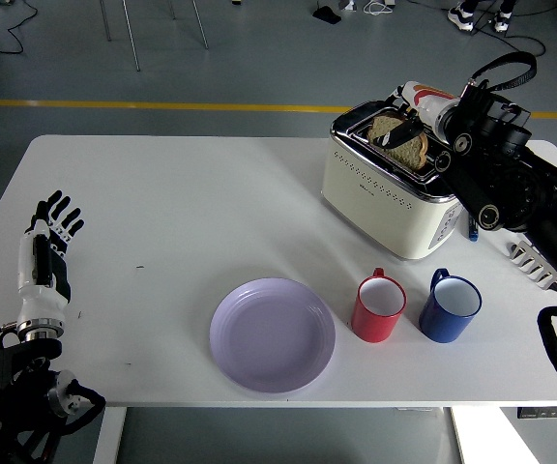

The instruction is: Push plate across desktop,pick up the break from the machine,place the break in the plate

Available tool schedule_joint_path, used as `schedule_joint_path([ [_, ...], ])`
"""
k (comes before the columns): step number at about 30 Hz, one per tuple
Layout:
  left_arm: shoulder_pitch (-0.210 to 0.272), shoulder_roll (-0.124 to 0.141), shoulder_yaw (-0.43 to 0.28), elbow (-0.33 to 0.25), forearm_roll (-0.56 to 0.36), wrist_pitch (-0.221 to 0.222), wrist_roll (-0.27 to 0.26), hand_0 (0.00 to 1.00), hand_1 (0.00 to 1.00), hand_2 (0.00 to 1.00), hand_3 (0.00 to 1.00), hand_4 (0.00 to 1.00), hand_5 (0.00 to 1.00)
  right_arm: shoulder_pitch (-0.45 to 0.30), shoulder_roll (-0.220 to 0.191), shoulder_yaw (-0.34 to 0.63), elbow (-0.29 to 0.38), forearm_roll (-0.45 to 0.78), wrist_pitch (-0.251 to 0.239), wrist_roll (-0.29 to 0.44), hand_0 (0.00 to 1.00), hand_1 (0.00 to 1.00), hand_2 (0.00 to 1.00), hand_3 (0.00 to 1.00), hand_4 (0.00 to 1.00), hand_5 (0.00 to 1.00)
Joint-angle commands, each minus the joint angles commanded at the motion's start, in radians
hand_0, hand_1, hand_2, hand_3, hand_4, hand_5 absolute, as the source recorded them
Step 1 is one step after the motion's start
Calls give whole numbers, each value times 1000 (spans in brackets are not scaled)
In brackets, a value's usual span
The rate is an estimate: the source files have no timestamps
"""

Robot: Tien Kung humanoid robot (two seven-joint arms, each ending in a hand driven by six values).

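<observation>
Right hand (406, 114) is down over the toaster (399, 182) near the table's far right corner, black fingers pinching the bread slice (401, 146) standing in its slot. Lilac plate (273, 334) sits by the near edge; left hand (45, 253) hovers near the left edge, fingers spread.

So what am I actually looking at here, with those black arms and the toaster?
This is one picture from a camera high on a humanoid robot, looking down over its white table. The black arms are its own, each ending in a five-fingered hand. The left hand hovers near the table's left edge, fingers spread, holding nothing. The right hand is at the top of the cream toaster, fingers on the slice of bread standing in its slot; whether it truly grips the slice I cannot tell. Near the front edge lie an empty lilac plate, a red mug and a blue mug.
</observation>
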State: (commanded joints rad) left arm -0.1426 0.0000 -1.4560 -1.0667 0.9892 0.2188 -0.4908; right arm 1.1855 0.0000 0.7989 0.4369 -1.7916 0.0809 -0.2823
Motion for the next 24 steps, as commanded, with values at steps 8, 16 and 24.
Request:
schedule_joint_path([
  [8, -4, 0, 6, 1, -3, 1, -3, 762, 799, 867, 836, 591, 998, 10, 0, -19, -20, -20, -22, -8, 593, 613, 575, 746, 830, 292],
  [16, -6, 0, 6, 1, -4, 2, -5, 762, 799, 866, 836, 593, 998, 13, 0, -46, -37, -11, -37, -9, 476, 533, 526, 682, 820, 280],
  [24, -7, 0, 7, 3, -6, 4, -7, 761, 800, 866, 836, 595, 998, 15, 0, -62, -46, 4, -42, -5, 348, 446, 458, 589, 801, 264],
])
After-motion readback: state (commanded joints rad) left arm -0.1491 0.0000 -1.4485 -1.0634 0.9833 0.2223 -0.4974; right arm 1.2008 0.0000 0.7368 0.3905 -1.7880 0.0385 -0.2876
